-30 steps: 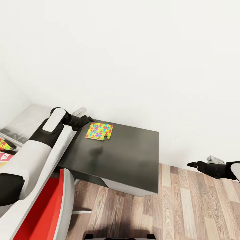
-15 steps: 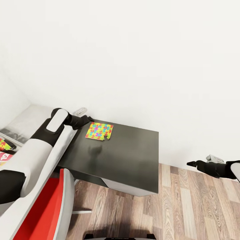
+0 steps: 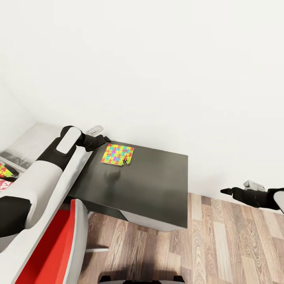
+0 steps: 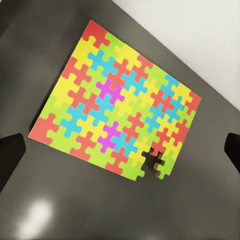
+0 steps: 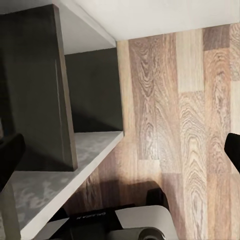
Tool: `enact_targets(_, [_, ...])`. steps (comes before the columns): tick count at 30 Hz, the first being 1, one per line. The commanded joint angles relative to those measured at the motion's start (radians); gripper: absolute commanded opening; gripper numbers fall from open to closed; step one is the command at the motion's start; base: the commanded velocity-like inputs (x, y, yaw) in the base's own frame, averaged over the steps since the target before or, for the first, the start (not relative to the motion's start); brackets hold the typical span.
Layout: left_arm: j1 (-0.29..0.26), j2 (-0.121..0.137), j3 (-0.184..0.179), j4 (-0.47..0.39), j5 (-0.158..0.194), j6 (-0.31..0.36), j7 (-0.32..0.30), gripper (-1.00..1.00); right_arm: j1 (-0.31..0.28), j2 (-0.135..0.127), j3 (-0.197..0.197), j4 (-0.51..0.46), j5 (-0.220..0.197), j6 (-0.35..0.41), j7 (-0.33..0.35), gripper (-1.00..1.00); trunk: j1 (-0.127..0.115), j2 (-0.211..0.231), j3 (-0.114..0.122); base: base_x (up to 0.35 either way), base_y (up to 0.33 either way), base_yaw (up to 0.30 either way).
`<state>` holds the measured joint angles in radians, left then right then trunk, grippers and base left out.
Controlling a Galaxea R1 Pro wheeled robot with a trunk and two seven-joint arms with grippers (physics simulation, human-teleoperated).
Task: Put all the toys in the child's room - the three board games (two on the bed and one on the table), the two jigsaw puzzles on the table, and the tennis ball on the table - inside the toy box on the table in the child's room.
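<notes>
multicoloured square jigsaw puzzle [image 3: 117, 154] [image 4: 116, 128]: on dark grey worktop wing [image 3: 154, 185], far-left part | left end effector [image 3: 103, 139]: just left of puzzle, over its far-left corner | right end effector [image 3: 228, 191]: right of worktop, above wooden plank floor [image 3: 236, 248]

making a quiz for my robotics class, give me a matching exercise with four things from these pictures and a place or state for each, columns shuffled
Things:
1. jigsaw puzzle
2. left gripper
3. right gripper
4. red chair

Places or states:
A. out over the wooden floor
B. flat on the dark table wing, one piece missing at an edge
C. nearest the camera, beside the table
D. open above the puzzle's edge

Pairs: 1-B, 2-D, 3-A, 4-C
</notes>
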<state>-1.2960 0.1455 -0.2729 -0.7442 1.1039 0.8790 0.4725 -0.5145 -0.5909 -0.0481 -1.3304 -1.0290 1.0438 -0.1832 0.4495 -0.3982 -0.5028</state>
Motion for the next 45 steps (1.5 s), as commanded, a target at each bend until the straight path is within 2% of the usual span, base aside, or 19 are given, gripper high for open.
enact_targets(1, [-0.002,0.001,-0.006,0.000,0.009,-0.001,0.008,1.00,0.000,0.000,-0.001,-0.006,-0.010,0.003,-0.010,1.00,0.001,-0.002,-0.003,0.000,0.000,0.000])
enact_targets(17, [-0.005,-0.001,-0.012,0.013,0.003,-0.036,0.005,1.00,0.000,-0.004,-0.005,-0.025,-0.011,0.003,-0.010,1.00,0.001,-0.002,-0.027,0.000,0.000,0.000])
enact_targets(28, [-0.026,-0.007,-0.013,0.061,0.001,-0.070,0.005,1.00,0.000,-0.008,-0.009,-0.027,-0.011,0.003,-0.010,1.00,0.001,-0.002,-0.045,0.000,0.000,0.000])
enact_targets(32, [-0.035,-0.011,-0.014,0.075,-0.015,-0.088,0.004,1.00,0.000,-0.008,-0.009,-0.028,-0.012,0.003,-0.010,1.00,0.001,-0.002,-0.051,0.000,0.000,0.000])
enact_targets(36, [-0.048,-0.018,-0.022,0.084,-0.066,-0.101,0.001,1.00,0.000,-0.008,-0.010,-0.028,-0.012,0.003,-0.010,1.00,0.001,-0.002,-0.058,0.000,0.000,0.000])
enact_targets(37, [-0.048,-0.018,-0.022,0.084,-0.066,-0.101,0.001,1.00,0.000,-0.008,-0.010,-0.028,-0.012,0.003,-0.010,1.00,0.001,-0.002,-0.059,0.000,0.000,0.000])
enact_targets(39, [-0.054,-0.025,-0.025,0.086,-0.089,-0.103,-0.001,1.00,-0.001,-0.007,-0.009,-0.028,-0.012,0.003,-0.010,1.00,0.001,-0.002,-0.063,0.000,0.000,0.000])
enact_targets(45, [-0.059,-0.044,-0.030,0.088,-0.118,-0.105,-0.002,1.00,-0.001,-0.007,-0.009,-0.029,-0.012,0.003,-0.010,1.00,0.001,-0.002,-0.072,0.000,0.000,0.000])
